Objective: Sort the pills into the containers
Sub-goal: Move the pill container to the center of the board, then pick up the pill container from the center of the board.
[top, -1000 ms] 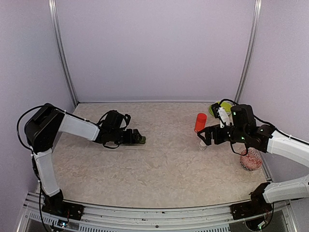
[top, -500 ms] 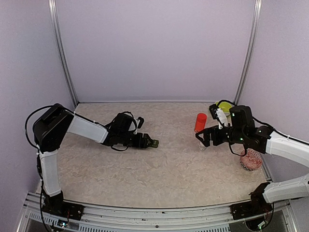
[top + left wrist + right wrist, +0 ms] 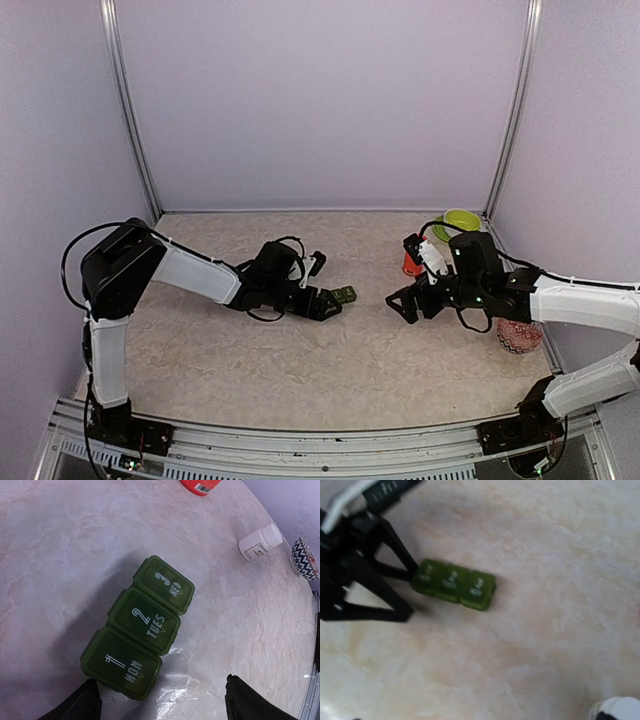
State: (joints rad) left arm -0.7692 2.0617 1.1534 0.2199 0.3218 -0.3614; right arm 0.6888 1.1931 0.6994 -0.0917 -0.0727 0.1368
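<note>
The containers (image 3: 140, 627) are a strip of three dark-green boxes, lids shut, marked 1 MON, 2 TUES and 3 WED, lying flat on the table. My left gripper (image 3: 160, 707) is open just behind the MON end, one finger (image 3: 85, 705) right beside that box's corner. From above, the containers (image 3: 346, 294) lie near the table's middle, with the left gripper (image 3: 328, 303) at their left end. My right gripper (image 3: 402, 304) hangs open to their right, nothing between its fingers. Its wrist view looks down on the containers (image 3: 455, 584); its own fingers are out of frame. No pills show.
A red-orange bottle (image 3: 410, 263) stands behind my right arm, also the red-orange bottle (image 3: 200, 485) at the left wrist view's top edge. A small white-capped bottle (image 3: 260, 542) lies further right. A yellow-green bowl (image 3: 460, 220) sits at the back right, a patterned cup (image 3: 518, 336) near the right edge.
My left arm has reached right, sliding the containers from the left toward the table's middle. My right arm has swung left, toward them, and stays open.
</note>
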